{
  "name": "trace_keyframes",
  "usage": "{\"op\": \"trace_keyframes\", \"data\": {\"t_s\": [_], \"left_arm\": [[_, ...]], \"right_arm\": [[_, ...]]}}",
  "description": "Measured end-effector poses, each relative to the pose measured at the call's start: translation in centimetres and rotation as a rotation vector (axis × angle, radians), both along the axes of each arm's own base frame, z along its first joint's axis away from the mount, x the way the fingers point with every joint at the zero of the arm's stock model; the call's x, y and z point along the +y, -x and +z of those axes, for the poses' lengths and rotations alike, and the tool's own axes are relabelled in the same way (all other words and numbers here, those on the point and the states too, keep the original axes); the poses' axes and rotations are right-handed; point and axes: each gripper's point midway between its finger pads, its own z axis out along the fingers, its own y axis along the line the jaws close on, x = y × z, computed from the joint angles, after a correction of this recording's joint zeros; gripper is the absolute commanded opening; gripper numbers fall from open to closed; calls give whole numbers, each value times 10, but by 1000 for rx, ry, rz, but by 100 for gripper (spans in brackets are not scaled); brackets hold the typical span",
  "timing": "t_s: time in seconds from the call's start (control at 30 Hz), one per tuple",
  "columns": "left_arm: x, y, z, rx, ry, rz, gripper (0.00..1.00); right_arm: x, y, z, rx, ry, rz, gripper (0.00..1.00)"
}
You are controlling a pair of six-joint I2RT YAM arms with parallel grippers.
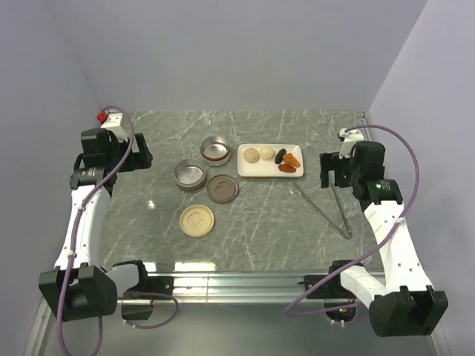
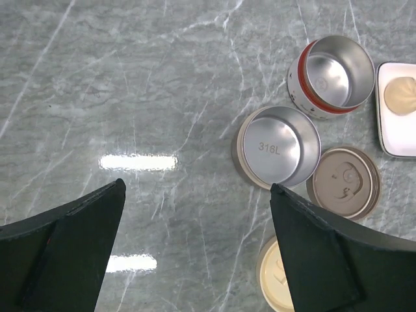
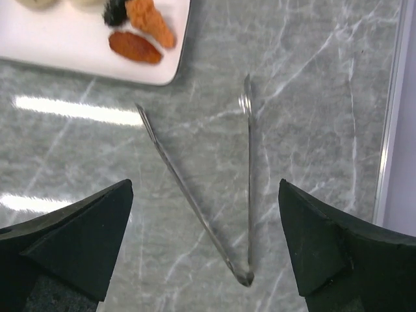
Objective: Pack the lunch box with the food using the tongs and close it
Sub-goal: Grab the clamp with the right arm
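The right gripper point(image 3: 203, 195) stands with its black wedge-shaped fingers spread wide and nothing between them. It hovers directly above the tongs point(image 3: 249, 182), most likely so that it can come down and pick up this tool first. The tongs lie flat on the right side of the table point(image 1: 148, 215), apart from everything else. They are two thin, shiny metal arms which meet in a narrow V at the near end, and the open tips point far, toward the white plate point(image 3: 65, 45). This plate is a smooth rectangle with rounded corners, and the food lies along it: two pale round balls point(image 1: 251, 155) on the left, then a black lump point(image 3: 117, 12), an orange chunk point(image 3: 151, 23) with a rough crust and a glossy red-brown piece point(image 3: 134, 47). The left gripper point(image 2: 195, 188) is also fully open and empty, high over the left side. It looks down on the parts of the lunch box: a round steel tin with a red band point(image 2: 331, 75), a second steel tin point(image 2: 279, 148) nearer, a brown lid point(image 2: 343, 182) and a cream lid point(image 2: 276, 279). The tins stand open and the lids lie separately beside them, so I judge that the packing has not begun. The table is polished grey-green marble with white veins, and it reflects the lamps.
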Motion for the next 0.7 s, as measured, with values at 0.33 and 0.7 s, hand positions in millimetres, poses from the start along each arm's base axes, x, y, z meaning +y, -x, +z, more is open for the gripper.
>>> {"op": "trace_keyframes", "data": {"t_s": [0.33, 0.7], "left_arm": [[-2, 7, 41, -185, -28, -8, 99], [-19, -11, 16, -35, 41, -120, 99]], "right_arm": [[-12, 29, -28, 204, 134, 83, 100], [-45, 55, -64, 498, 197, 126, 100]]}}
